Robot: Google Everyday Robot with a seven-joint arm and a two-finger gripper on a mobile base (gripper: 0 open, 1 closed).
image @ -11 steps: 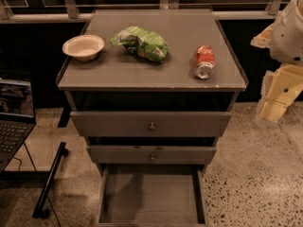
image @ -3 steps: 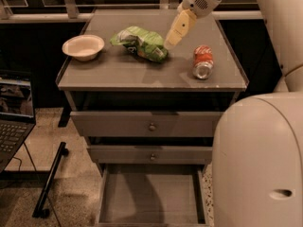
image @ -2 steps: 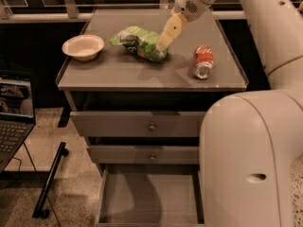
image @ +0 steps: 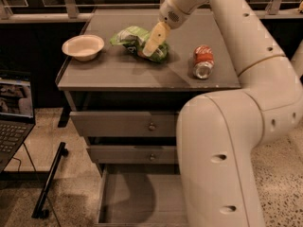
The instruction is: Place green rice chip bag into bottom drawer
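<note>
- One crumpled light-green foil chip bag (image: 127, 36) with white patches is lying on top of the grey cabinet bench (image: 118, 74), roughly in the middle of the surface towards the back.
- One cream-coloured gripper (image: 149, 50) is reaching down from the upper right and is sitting over the right half of the bag, its tip right at the foil. Whether the jaws are open, closed or gripping the bag cannot be told from this angle.
- One white round bowl (image: 83, 47) is standing upright to the left of the bag, near it but apart.
- One red soda can (image: 203, 61) is lying on its side to the right of the bag, apart from it, with its silver end pointing towards the front edge.
- Three grey drawers are showing in the cabinet front. The upper drawer (image: 118, 123) and the middle drawer (image: 128, 153) are each carrying one small round knob, two knobs in all, and both are sticking out only a little.
- The bottom drawer (image: 132, 197), a wide grey tray with low side walls, is standing pulled well out at floor level. The chip bag is not in it.
- One large white robot arm (image: 227, 145) is filling the right foreground and hiding the drawers' right ends.
- One open laptop (image: 13, 112) is sitting at the left edge.
- One black bar (image: 49, 183) is leaning on the speckled floor (image: 279, 174).
</note>
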